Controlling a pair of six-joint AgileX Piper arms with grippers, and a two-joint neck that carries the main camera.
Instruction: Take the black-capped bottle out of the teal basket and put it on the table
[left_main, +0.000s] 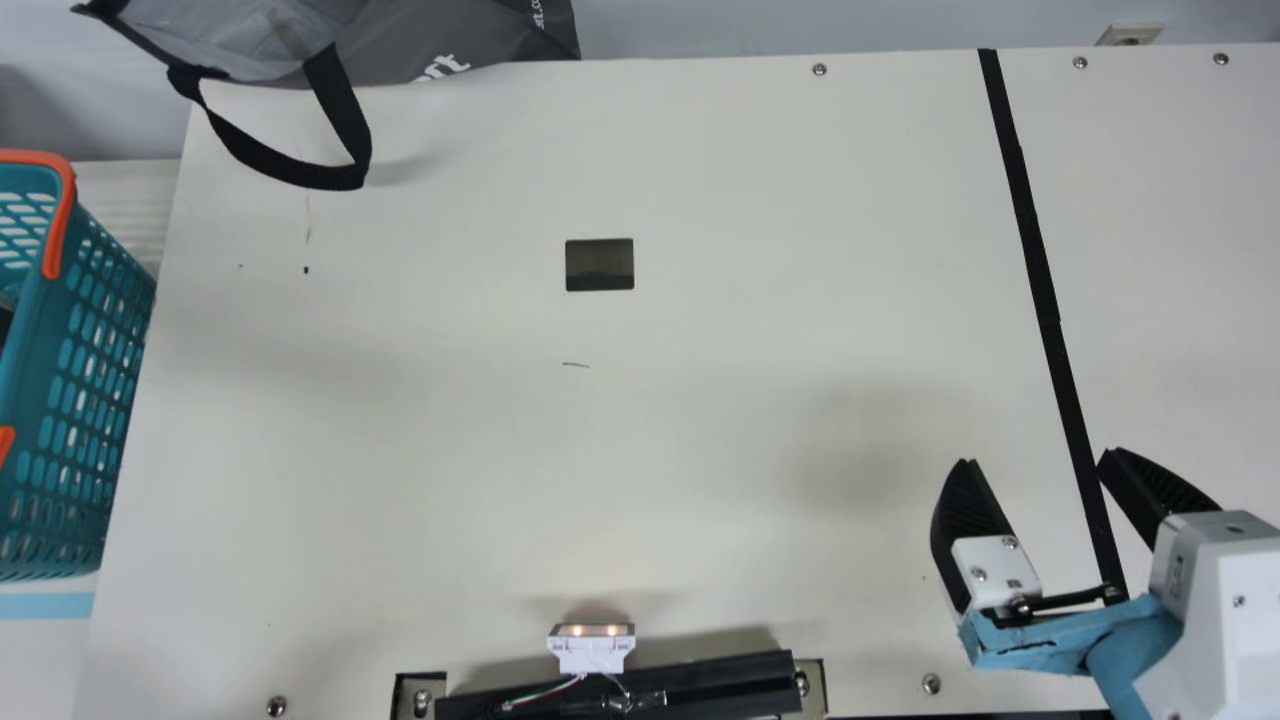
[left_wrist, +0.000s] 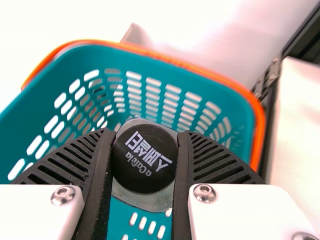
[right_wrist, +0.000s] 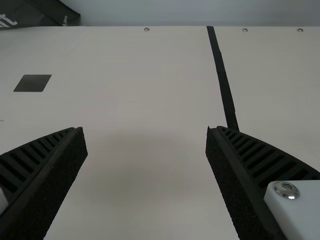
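Black-capped bottle (left_wrist: 142, 201): located at the teal basket (left_main: 78, 385), tilted, with its cap (left_wrist: 145, 165) within the outline of the basket opening in the left wrist view. Whether its base is lifted clear of the basket floor cannot be told.

Left gripper (left_wrist: 145, 134): fingers closed on the cap, one on each side. The grasp stage appears complete; firmness of the grip cannot be confirmed.

Right gripper (left_main: 1039, 462): well apart from the basket, above the counter (left_main: 600, 430). Fingers spread, nothing between them. It does not appear to be required for this task.

Progress: roughly the halfway point, by judgement. Steps left to perform:
1. Raise the bottle until its base clears the basket rim.
2. Carry it sideways from the basket to the counter beside it.
3. Lower the bottle until it is seated on the counter.
4. Release the cap.
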